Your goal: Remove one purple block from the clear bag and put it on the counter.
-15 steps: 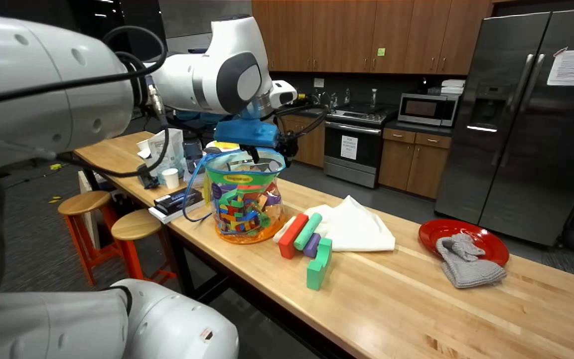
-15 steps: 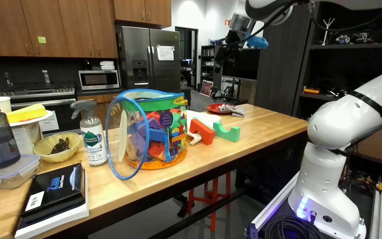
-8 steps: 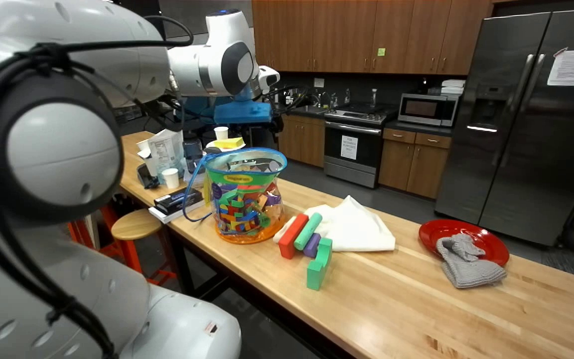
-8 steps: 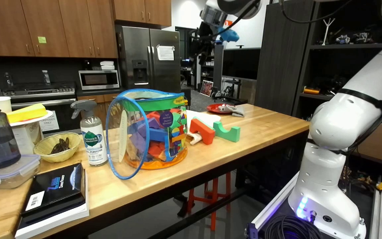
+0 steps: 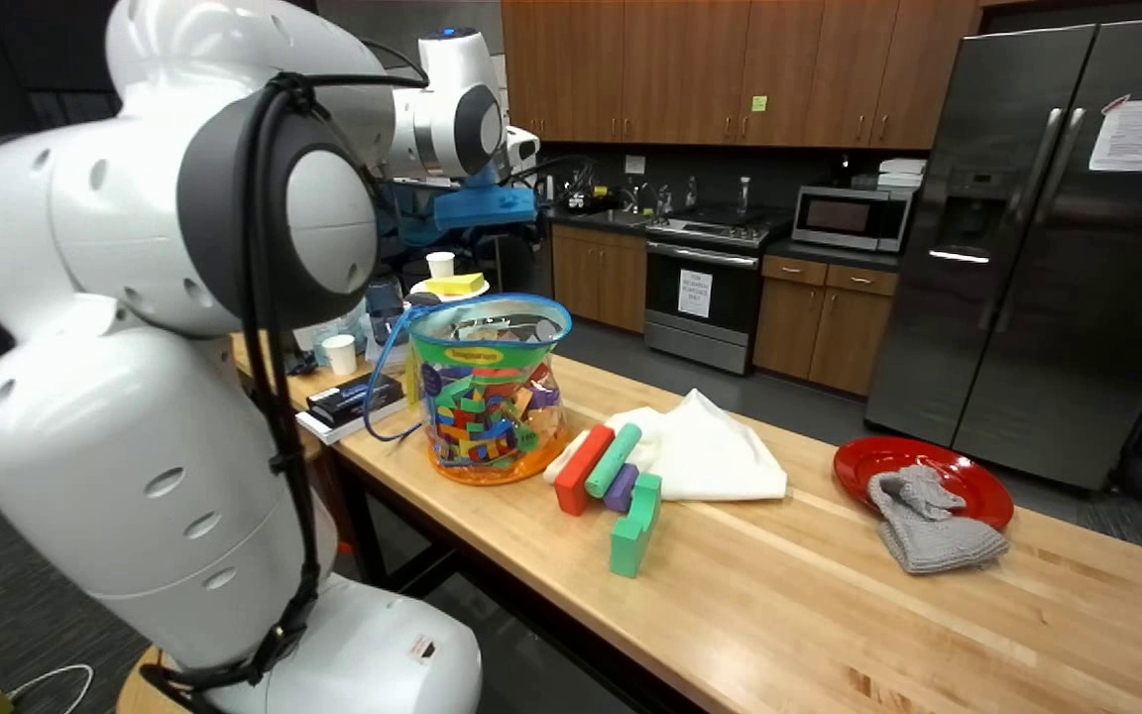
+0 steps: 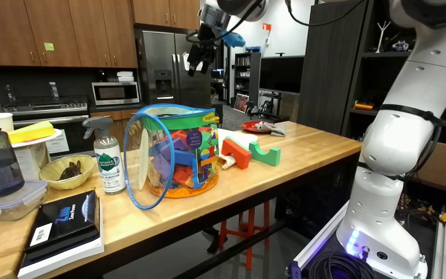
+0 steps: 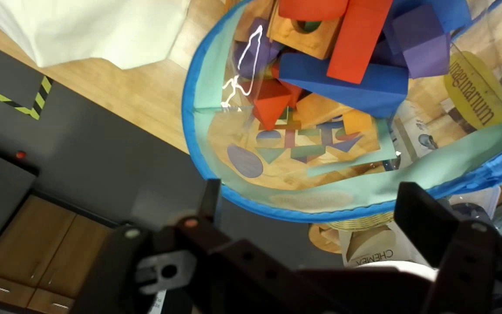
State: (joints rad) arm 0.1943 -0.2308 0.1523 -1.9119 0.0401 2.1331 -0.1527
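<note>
Arm (image 6: 391,141) in new pose, jaws apart, clear bag (image 7: 320,216) cut off at wrist view's top.

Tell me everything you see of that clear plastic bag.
The clear, rounded plastic bag stands upright on the light wooden counter, blue-rimmed mouth open, its round transparent lid hanging alongside. A green band runs below the rim; the base is orange. Many-coloured toy blocks, including purple ones, show inside. The black gripper isn't touching it.

White cloth (image 5: 705,451) is lying rumpled; green arch (image 5: 628,545) is resting near it. Red plate (image 5: 856,461) is sitting well apart from white cloth (grey cloth (image 5: 938,535) overhanging its rim).
</note>
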